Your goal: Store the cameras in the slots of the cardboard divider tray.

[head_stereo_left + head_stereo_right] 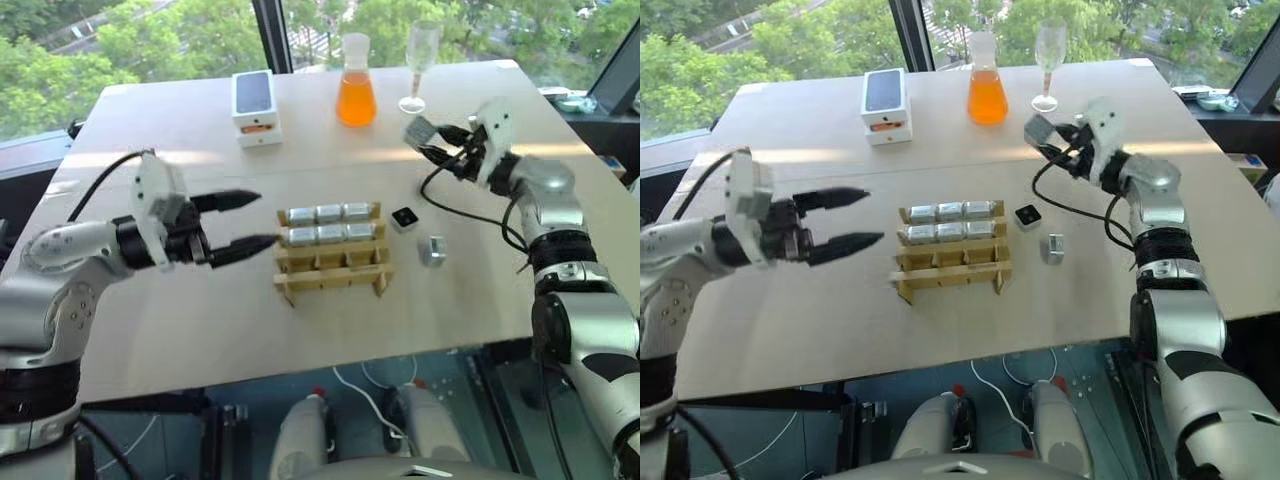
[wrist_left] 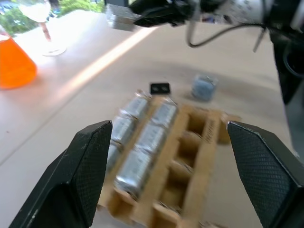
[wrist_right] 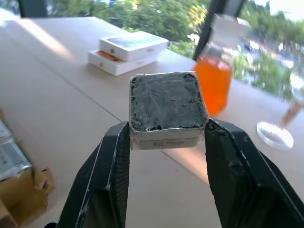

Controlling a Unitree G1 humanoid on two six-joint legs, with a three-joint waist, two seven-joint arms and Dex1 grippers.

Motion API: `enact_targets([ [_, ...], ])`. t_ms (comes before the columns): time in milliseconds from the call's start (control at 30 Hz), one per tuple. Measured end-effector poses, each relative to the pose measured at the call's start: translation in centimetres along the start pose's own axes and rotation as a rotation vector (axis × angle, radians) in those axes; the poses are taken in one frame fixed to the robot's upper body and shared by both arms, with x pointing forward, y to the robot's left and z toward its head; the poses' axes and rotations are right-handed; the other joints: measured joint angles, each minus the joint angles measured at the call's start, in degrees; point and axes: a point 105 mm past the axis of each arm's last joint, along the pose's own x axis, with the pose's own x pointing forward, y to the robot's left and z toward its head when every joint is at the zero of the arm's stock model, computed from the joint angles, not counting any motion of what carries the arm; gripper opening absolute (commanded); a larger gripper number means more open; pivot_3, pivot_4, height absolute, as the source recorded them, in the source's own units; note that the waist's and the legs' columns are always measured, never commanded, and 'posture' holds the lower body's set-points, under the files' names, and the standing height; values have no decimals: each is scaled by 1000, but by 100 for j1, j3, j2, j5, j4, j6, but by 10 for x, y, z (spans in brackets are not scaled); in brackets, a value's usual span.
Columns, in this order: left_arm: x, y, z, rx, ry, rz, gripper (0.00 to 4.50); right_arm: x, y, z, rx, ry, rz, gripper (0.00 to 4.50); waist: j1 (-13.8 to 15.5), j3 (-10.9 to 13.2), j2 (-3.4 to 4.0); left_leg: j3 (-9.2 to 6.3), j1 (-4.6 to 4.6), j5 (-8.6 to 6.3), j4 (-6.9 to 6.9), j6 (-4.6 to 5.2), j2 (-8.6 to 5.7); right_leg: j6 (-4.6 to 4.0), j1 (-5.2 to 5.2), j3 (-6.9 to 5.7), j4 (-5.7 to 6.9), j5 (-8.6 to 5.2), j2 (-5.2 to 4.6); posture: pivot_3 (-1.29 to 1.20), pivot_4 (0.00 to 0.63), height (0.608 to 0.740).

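The tan cardboard divider tray [image 1: 332, 272] lies mid-table; its two far rows hold several silvery cameras [image 1: 329, 213], and the near row of slots is bare. Two loose cameras rest on the table to its right: one black side up [image 1: 405, 217] and one silvery [image 1: 432, 250]. My right gripper [image 1: 432, 140] is raised above the table beyond them, shut on another camera [image 3: 167, 110] held between both fingers. My left gripper [image 1: 258, 221] hovers open just left of the tray, fingers [image 2: 90, 166] pointing at it, nothing between them.
A white phone box [image 1: 255, 105] sits at the far left of the table. An orange flask [image 1: 356, 85] and a wine glass [image 1: 420, 62] stand at the far edge, close behind my right gripper. A black cable [image 1: 460, 205] hangs from the right wrist.
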Motion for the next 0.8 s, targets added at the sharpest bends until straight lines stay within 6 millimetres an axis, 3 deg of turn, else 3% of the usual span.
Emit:
enact_targets([
  [100,15,14,-9,-55,13,-17,3978,2,40,-5,-216,36,159,1681,16,5,-2,4,-4,0,4,0,-4,1,-3,1,1,0,1,0,150,740],
  [200,35,22,-12,-103,10,-61,3978,5,56,2,-384,28,228,1681,8,13,-9,7,-3,0,10,0,-3,1,-5,4,6,0,7,0,150,740],
  [467,75,28,-10,-155,30,-174,3978,21,87,37,-759,-85,345,1681,-34,21,-22,10,-2,1,12,-1,-1,1,-5,10,7,0,32,0,150,740],
  [800,83,19,-12,-209,77,-297,3978,30,111,39,-890,-102,422,1681,-29,25,-30,9,-4,1,20,-1,0,1,-5,8,10,0,31,0,150,740],
])
